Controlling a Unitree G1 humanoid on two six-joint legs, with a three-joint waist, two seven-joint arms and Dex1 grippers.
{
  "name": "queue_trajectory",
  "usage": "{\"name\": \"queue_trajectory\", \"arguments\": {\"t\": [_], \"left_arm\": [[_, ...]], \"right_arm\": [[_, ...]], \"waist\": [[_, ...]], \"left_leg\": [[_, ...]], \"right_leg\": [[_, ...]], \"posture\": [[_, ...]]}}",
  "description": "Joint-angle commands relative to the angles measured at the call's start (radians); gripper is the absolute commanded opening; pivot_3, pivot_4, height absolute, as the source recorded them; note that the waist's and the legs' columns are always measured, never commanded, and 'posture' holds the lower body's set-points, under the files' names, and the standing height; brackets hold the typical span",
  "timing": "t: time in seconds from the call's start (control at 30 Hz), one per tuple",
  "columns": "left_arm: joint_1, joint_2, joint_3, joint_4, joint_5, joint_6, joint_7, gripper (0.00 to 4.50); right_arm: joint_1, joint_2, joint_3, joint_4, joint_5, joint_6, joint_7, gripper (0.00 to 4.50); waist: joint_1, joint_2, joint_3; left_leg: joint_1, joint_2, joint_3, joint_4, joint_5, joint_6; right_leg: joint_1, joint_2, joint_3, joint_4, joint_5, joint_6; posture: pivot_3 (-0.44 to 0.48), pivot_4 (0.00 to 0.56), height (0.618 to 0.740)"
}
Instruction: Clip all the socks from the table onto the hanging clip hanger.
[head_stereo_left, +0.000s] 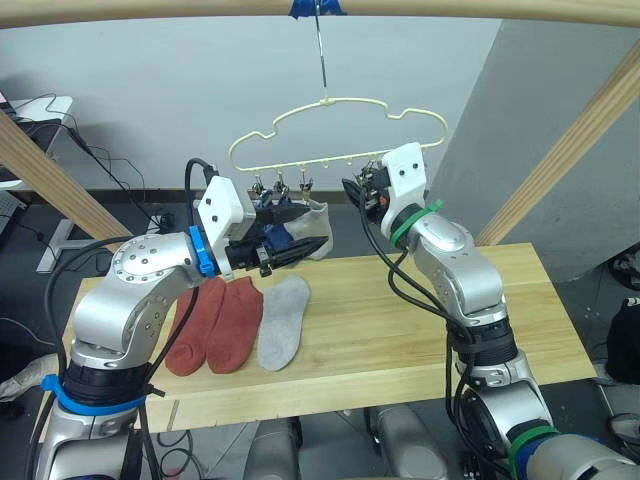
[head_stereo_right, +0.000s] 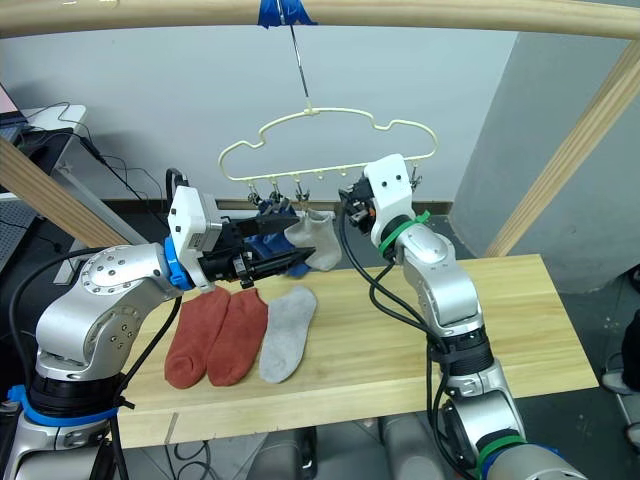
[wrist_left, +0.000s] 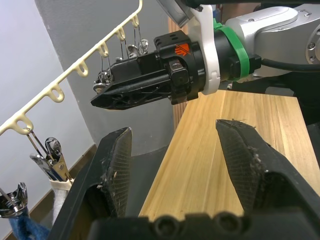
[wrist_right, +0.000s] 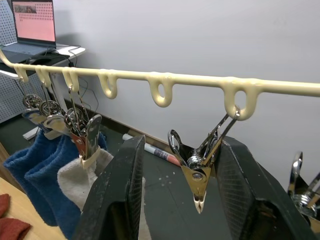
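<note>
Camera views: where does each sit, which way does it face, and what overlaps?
Left and right eye views: on the head, looking forward and down over both arms at the table, three socks lying on it, and the clip hanger.
Left wrist view: along the open left pincer toward the right pincer and hanger loops.
Right wrist view: along the open right pincer at an empty clip.
Shared: the hanger and hung blue and grey socks.

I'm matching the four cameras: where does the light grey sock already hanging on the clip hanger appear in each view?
Left eye view: hung grey sock, centre, below the hanger's clips.
Right eye view: centre, same clip.
Left wrist view: pale strip pinched in a clip.
Right wrist view: clipped beside the blue socks.
Shared landmark: the clip hanger and its looped yellow bar.
</note>
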Motion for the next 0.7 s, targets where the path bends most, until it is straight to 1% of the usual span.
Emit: {"name": "queue_trajectory", "arguments": {"t": [0.03,0.2,0.3,0.37,0.43,0.47,0.7], "left_arm": [[0.005,-0.005,0.004,-0.036,0.002,-0.023,0.003,2.95],[0.016,-0.009,0.002,-0.032,0.01,-0.03,0.007,2.95],[0.035,-0.02,0.003,-0.04,0.017,-0.025,0.031,2.95],[0.051,-0.031,0.001,-0.047,0.025,-0.025,0.05,2.95],[0.074,-0.041,-0.002,-0.062,0.034,-0.024,0.068,2.95],[0.088,-0.047,-0.004,-0.072,0.037,-0.022,0.079,2.95],[0.217,-0.108,-0.023,-0.14,0.087,-0.016,0.191,2.95]], "right_arm": [[-0.021,0.01,-0.006,-0.022,0.009,-0.02,-0.009,2.08],[-0.022,0.021,-0.02,-0.018,0.016,-0.016,-0.018,2.08],[-0.023,0.027,-0.03,-0.015,0.022,-0.016,-0.025,1.47],[-0.024,0.033,-0.037,-0.013,0.027,-0.016,-0.03,0.7],[-0.024,0.036,-0.041,-0.012,0.029,-0.016,-0.03,0.26],[-0.024,0.037,-0.043,-0.012,0.03,-0.016,-0.029,0.15],[-0.022,0.046,-0.057,-0.011,0.052,-0.007,-0.026,0.15]], "waist": [[0.0,0.0,0.0],[0.0,0.0,0.0],[0.0,0.0,0.0],[0.0,0.0,0.0],[0.0,0.0,0.0],[0.0,0.0,0.0],[0.0,0.0,0.0]], "left_leg": [[0.0,0.0,0.0,0.0,0.0,0.0],[0.0,0.0,0.0,0.0,0.0,0.0],[0.0,0.0,0.0,0.0,0.0,0.0],[0.0,0.0,0.0,0.0,0.0,0.0],[0.0,0.0,0.0,0.0,0.0,0.0],[0.0,0.0,0.0,0.0,0.0,0.0],[0.0,0.0,0.0,0.0,0.0,0.0]], "right_leg": [[0.0,0.0,0.0,0.0,0.0,0.0],[0.0,0.0,0.0,0.0,0.0,0.0],[0.0,0.0,0.0,0.0,0.0,0.0],[0.0,0.0,0.0,0.001,0.0,0.0],[0.0,0.0,0.0,0.001,0.0,0.0],[0.0,0.0,0.0,0.001,0.0,0.0],[0.0,0.0,0.0,0.001,0.0,0.0]], "posture": [[-0.141,0.214,0.74],[-0.141,0.213,0.74],[-0.141,0.216,0.74],[-0.141,0.216,0.74],[-0.141,0.217,0.74],[-0.141,0.217,0.74],[-0.142,0.217,0.74]]}}
